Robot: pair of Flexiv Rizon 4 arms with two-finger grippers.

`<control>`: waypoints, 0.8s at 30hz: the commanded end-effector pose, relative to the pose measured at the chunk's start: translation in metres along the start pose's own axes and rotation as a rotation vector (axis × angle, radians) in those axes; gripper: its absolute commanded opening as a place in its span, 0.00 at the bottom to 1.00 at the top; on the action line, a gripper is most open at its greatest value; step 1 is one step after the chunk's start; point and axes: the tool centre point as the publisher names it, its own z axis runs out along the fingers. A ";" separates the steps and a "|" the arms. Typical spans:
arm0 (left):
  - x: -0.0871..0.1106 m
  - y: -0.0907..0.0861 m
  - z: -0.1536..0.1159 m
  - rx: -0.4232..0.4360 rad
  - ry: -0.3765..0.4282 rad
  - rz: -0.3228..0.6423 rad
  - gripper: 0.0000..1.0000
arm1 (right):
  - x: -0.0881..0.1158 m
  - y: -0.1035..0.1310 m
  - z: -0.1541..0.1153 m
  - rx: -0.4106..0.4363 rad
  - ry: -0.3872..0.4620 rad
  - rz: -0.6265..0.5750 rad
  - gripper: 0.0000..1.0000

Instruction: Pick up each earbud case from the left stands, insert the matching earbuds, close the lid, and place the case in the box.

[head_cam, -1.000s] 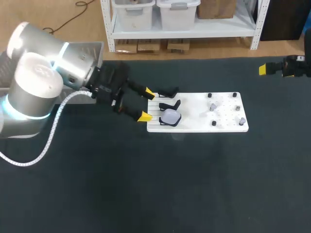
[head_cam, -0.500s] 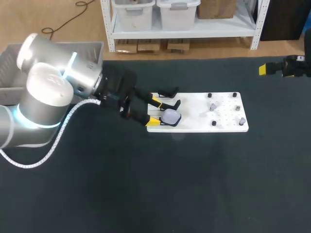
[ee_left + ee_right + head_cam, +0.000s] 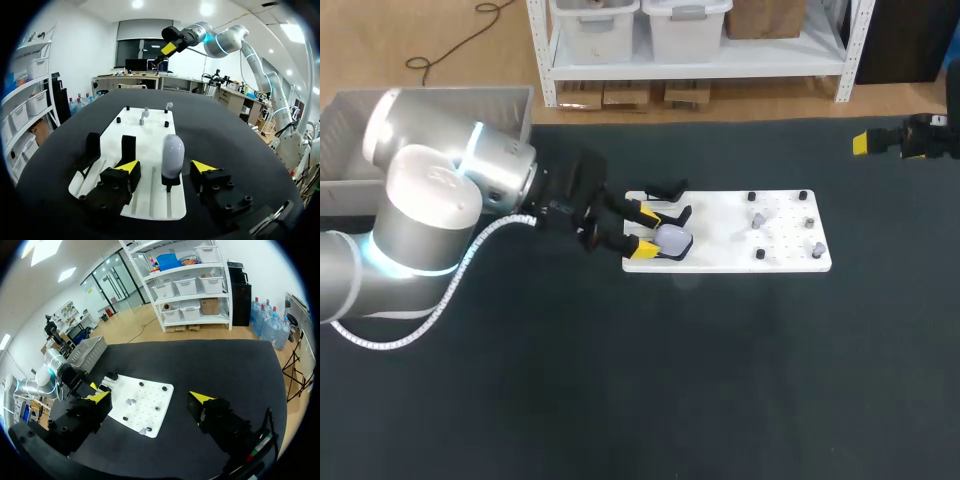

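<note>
Your left gripper [image 3: 645, 231] is straddling the pale earbud case [image 3: 672, 238] with its fingers spread and not touching it. The case is standing on its stand at the white board's [image 3: 790, 255] 8 o'clock corner. Your right gripper [image 3: 150, 397] is hanging at 2 o'clock, fingers apart. Your left arm is hiding most of the grey box [image 3: 345, 140] at 10 o'clock.

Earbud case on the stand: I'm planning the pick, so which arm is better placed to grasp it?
Left. The left gripper has its open fingers on either side of the earbud case, not yet touching it. The right gripper hangs open, far from it.
</note>
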 end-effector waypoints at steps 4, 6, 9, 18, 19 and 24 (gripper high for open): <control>0.001 -0.001 0.004 -0.002 -0.004 -0.001 0.59 | 0.000 0.000 0.000 -0.001 0.000 -0.001 1.00; 0.001 -0.002 0.004 0.000 -0.005 -0.002 0.61 | 0.000 0.000 0.000 -0.001 0.000 -0.001 1.00; 0.001 -0.003 0.004 0.002 -0.008 -0.003 0.60 | 0.000 0.000 0.000 -0.001 0.000 -0.001 1.00; 0.000 -0.006 0.007 0.002 -0.016 0.004 0.55 | 0.000 0.000 0.000 -0.001 0.000 -0.001 1.00; 0.000 -0.006 0.008 0.002 -0.016 0.007 0.54 | 0.000 0.000 0.000 -0.001 0.000 -0.001 1.00; 0.001 -0.009 0.011 -0.005 -0.019 0.015 0.59 | 0.000 0.000 0.000 -0.001 0.000 -0.001 1.00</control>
